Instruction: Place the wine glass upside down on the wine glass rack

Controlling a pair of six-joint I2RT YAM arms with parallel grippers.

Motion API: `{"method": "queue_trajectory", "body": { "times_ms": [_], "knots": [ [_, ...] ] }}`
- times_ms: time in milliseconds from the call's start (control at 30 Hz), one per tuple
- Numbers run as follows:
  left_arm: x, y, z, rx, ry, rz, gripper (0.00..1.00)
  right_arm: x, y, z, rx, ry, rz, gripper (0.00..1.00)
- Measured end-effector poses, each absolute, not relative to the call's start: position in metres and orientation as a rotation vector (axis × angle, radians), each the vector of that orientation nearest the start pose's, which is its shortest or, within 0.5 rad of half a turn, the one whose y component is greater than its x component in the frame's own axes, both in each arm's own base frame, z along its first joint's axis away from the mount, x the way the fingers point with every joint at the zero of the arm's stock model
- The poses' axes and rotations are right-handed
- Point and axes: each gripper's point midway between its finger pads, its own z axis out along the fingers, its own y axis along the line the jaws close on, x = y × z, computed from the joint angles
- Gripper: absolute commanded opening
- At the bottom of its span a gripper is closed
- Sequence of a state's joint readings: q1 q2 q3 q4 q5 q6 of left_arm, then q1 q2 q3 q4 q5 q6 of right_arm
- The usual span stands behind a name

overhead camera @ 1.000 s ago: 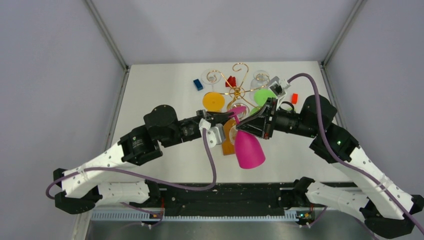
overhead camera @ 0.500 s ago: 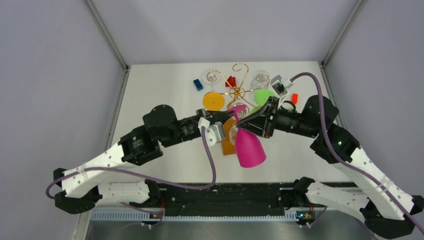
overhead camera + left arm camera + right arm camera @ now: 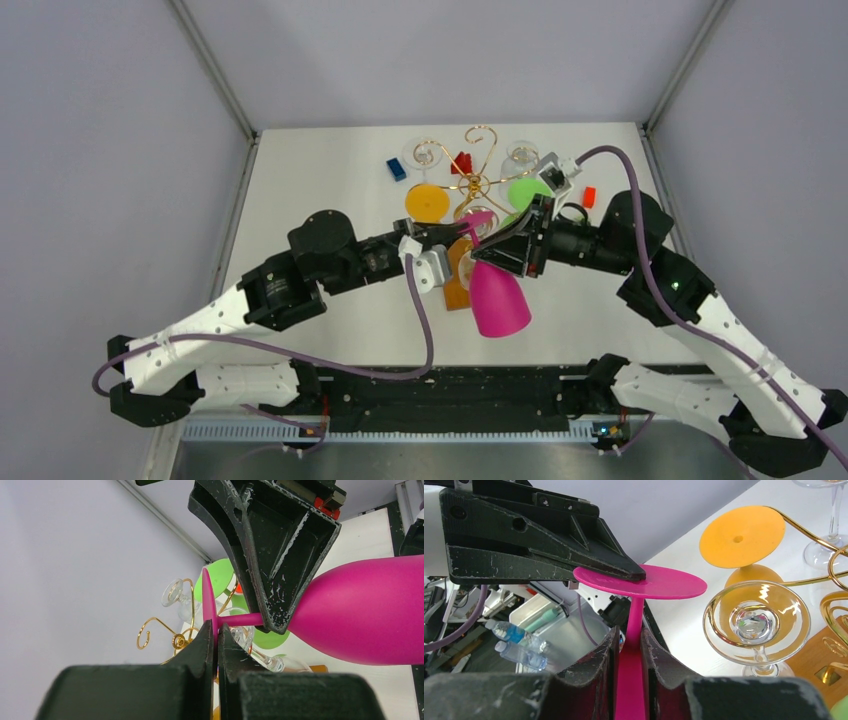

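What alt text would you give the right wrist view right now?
The right claw grips the stem of the pink wine glass, while the left claw pinches the rim of its flat foot. Behind, a clear glass hangs upside down in the gold wine glass rack, beside an orange glass.

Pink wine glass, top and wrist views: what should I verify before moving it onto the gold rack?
1. Hold by the left gripper on the foot of the matte pink wine glass: pinched shut, ok.
2. Hold by the right gripper: its fingers flank the stem; whether they clamp it, cannot tell.
3. Foot faces the gold wire rack, bowl faces the arm bases: ok.
4. Foot hooked in a rack arm: not ok, it sits outside the loops.
5. Gap to the clear wine glass hanging beside the foot: close but apart, ok.
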State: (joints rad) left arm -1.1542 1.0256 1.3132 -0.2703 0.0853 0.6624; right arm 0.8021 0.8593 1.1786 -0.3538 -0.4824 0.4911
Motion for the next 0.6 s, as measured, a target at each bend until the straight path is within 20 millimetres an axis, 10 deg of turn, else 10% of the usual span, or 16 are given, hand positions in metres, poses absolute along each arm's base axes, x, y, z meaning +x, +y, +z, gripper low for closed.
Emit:
{"method": "queue_trajectory", "body": {
  "times_ms": [300,600],
  "knots": [
    [0.151,-0.318,0.434,1.302,0.910,-0.446,0.03,0.125,0.271,0.398,-0.669,1.662,1.357,0.00],
    [0.151,-0.322,0.443,1.257,0.904,-0.466,0.58,0.117,0.265,0.400,-0.645,1.632,1.390,0.00]
  ]
}}
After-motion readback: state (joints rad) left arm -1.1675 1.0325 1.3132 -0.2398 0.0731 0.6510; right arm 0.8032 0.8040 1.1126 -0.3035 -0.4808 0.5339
